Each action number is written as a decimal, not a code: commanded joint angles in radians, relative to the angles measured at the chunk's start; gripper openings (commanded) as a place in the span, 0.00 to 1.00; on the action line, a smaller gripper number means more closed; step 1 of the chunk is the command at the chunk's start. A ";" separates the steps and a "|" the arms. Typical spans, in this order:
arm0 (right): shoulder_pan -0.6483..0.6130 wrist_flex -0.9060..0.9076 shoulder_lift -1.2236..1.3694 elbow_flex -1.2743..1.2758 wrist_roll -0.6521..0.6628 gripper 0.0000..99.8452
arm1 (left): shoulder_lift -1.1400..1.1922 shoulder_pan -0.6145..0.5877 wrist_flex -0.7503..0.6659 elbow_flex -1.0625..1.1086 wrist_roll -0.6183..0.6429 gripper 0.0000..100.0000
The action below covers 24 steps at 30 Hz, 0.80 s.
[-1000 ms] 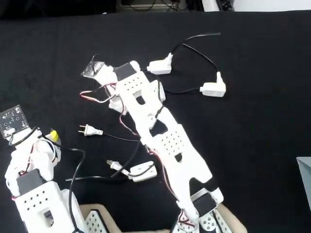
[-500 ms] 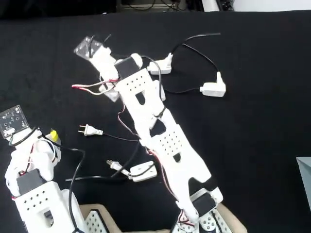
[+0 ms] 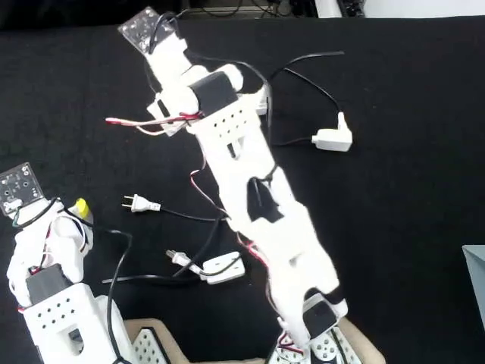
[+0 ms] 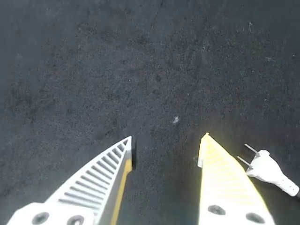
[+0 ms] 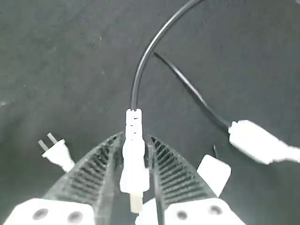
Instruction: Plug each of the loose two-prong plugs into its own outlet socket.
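My right gripper (image 5: 135, 137) is shut on a white plug (image 5: 133, 154) whose black cord (image 5: 154, 42) runs away from it, held above the black table. Below it in the right wrist view lie a loose two-prong plug (image 5: 55, 153) and a white outlet socket (image 5: 258, 140). From above, the right arm (image 3: 235, 152) stretches to the far left. Two loose plugs (image 3: 140, 203) (image 3: 178, 258) lie left of it, with a socket (image 3: 223, 267) by the nearer one. My left gripper (image 4: 167, 140) is open over bare cloth, and a plug (image 4: 265, 168) lies beside its yellow finger (image 4: 220, 173).
Another socket (image 3: 333, 138) lies right of the right arm, and one more (image 3: 261, 98) peeks out behind it. Black cords (image 3: 303, 61) loop across the far middle. A grey box (image 3: 476, 273) sits at the right edge.
The right arm has lifted and swung toward the far side, carrying its gripper up off the table. The left arm has stayed where it was.
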 commanded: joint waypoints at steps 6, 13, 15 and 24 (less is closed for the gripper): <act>-0.087 0.021 -0.529 0.631 -0.153 0.01 | -0.002 0.035 -0.023 -0.007 0.002 0.23; -0.141 -0.173 -0.928 1.138 -0.212 0.01 | -0.002 0.113 -0.018 -0.007 0.002 0.23; -0.149 -0.285 -1.040 1.314 -0.209 0.01 | -0.002 0.114 -0.021 -0.012 0.003 0.24; -0.150 -0.852 -1.426 2.057 -0.120 0.01 | -0.003 0.268 -0.023 -0.077 0.006 0.23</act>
